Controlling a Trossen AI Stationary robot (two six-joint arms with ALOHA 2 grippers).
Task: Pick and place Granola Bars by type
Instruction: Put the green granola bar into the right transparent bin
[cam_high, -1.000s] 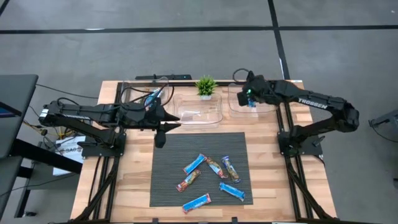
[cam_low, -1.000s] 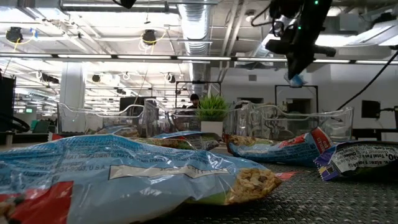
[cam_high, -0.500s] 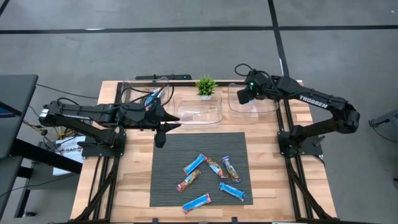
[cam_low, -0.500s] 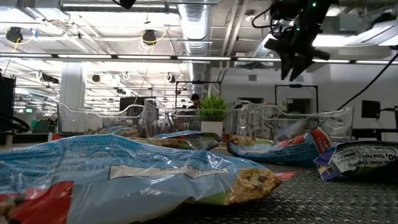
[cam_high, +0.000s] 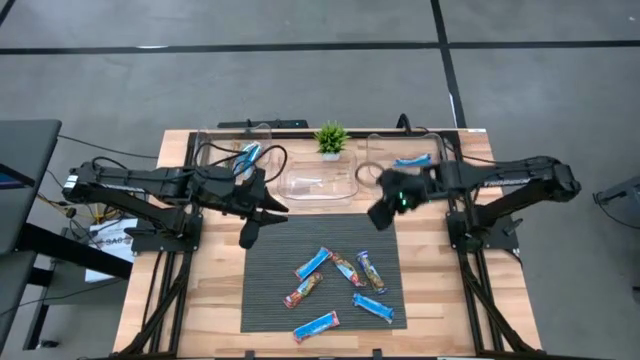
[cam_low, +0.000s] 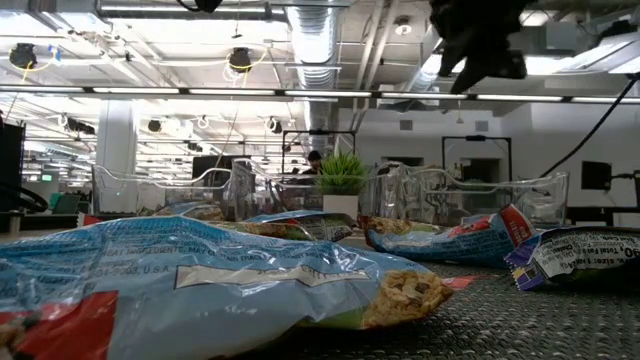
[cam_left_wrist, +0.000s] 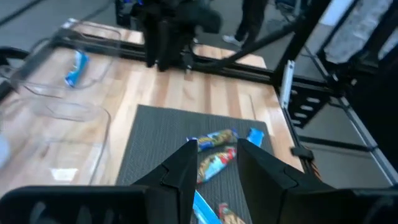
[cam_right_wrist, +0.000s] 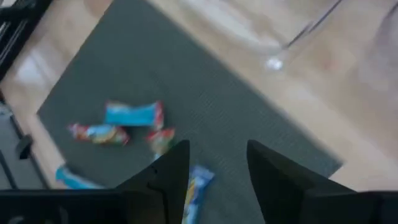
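Note:
Several granola bars lie loose on the dark mat (cam_high: 320, 270): blue ones (cam_high: 313, 263) (cam_high: 316, 325) and multicoloured ones (cam_high: 348, 269) (cam_high: 302, 291). One blue bar (cam_high: 412, 159) lies in the right clear bin (cam_high: 405, 172), another (cam_high: 247, 153) in the left bin (cam_high: 222, 152). My right gripper (cam_high: 380, 215) hovers open above the mat's far right corner, empty, with the bars (cam_right_wrist: 132, 114) below it. My left gripper (cam_high: 250, 235) stands open and empty over the mat's far left corner, its fingers (cam_left_wrist: 186, 163) pointing across the mat.
A third clear bin (cam_high: 320, 180) stands in the middle at the back, with a small green potted plant (cam_high: 331, 138) behind it. Black arm frames run along both sides of the wooden table (cam_high: 215, 300). Bare wood lies left and right of the mat.
My right gripper has opened above the right bin and let go of a blue bar, which now lies in that bin. It has then swung toward the near edge and leftward, down to the mat's far right corner.

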